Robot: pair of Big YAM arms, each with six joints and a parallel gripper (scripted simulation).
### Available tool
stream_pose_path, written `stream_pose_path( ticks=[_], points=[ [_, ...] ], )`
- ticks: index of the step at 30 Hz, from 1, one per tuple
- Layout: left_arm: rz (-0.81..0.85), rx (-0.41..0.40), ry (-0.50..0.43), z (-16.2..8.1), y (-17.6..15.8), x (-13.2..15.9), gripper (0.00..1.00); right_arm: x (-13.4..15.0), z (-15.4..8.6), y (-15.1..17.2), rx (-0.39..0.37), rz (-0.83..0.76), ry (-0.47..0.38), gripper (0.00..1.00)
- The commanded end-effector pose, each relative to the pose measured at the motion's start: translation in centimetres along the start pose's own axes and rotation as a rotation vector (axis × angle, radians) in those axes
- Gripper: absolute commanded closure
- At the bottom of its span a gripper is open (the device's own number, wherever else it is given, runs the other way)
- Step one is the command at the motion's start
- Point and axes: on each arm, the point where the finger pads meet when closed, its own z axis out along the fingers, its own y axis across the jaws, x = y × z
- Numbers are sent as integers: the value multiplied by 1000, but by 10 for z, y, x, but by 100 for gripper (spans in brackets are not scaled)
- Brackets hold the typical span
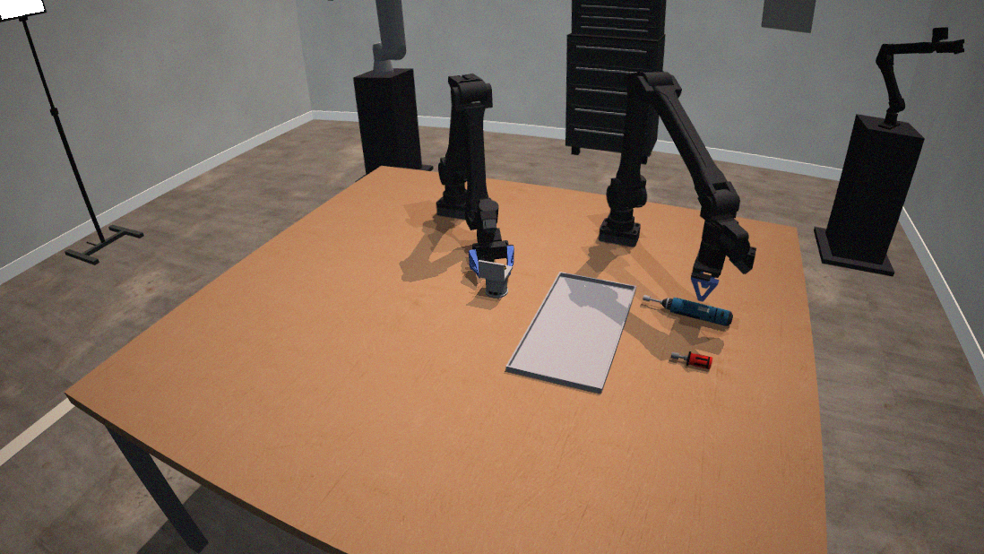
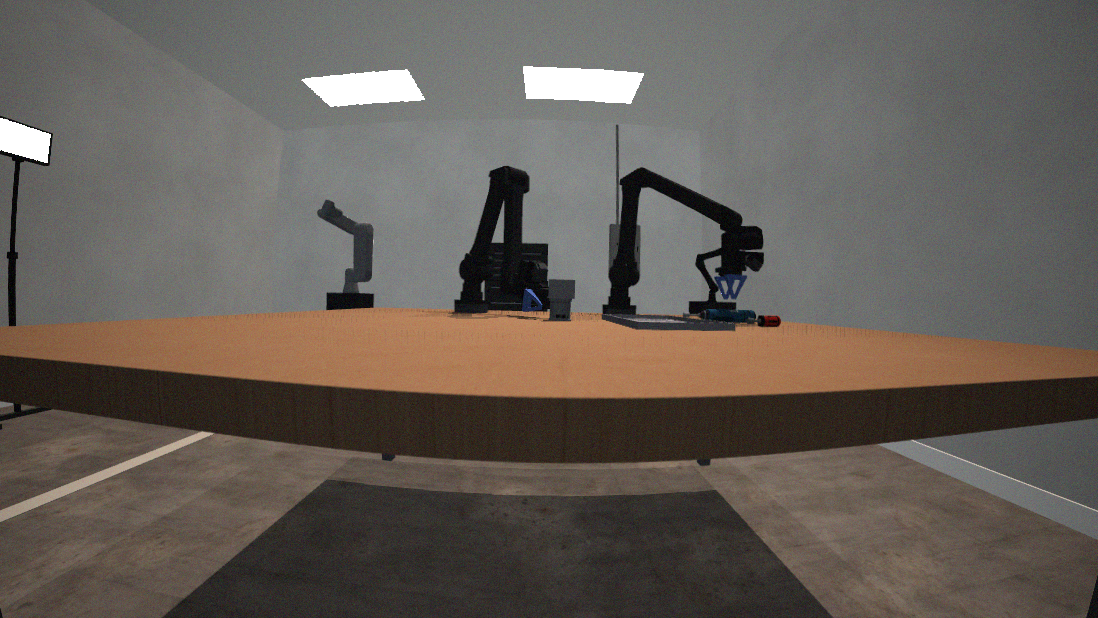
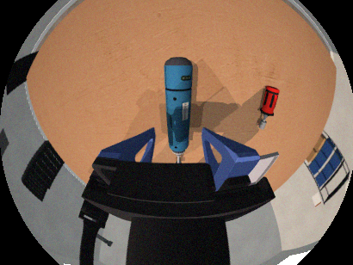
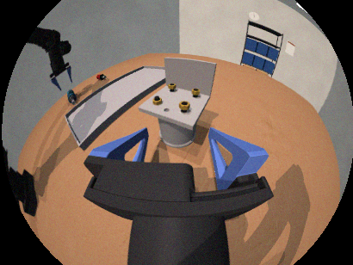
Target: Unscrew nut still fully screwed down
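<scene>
black tool cabinet [image 1: 615, 92] [image 2: 535, 268] | shelf rack [image 3: 315, 179] [image 4: 244, 47], blue bins (wrist views) | wall clock [image 4: 254, 16]
</scene>
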Motion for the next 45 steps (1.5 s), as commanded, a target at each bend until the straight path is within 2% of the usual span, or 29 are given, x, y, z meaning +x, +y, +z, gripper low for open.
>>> stream_pose_path(
  ticks=[1,5,10,22,27,39,45],
  points=[
    [-2,37,-37,-12,-15,-24,35,10,11,-5,10,-13,25,14],
    [-2,37,-37,-12,-15,-24,35,10,16,-4,9,-16,25,14],
    [-2,37,-37,-12,-15,-24,35,15,10,-4,8,-20,38,14],
    [-2,37,-37,-12,-15,-24,35,10,31,-4,10,-15,24,14],
    [-2,37,-37,-12,-15,-24,35,15,26,-4,8,-19,38,14],
    [-2,37,-37,-12,-15,-24,35,10,46,-5,10,-15,23,14],
    [-2,37,-37,-12,-15,-24,35,16,41,-5,9,-19,38,14]
  ],
)
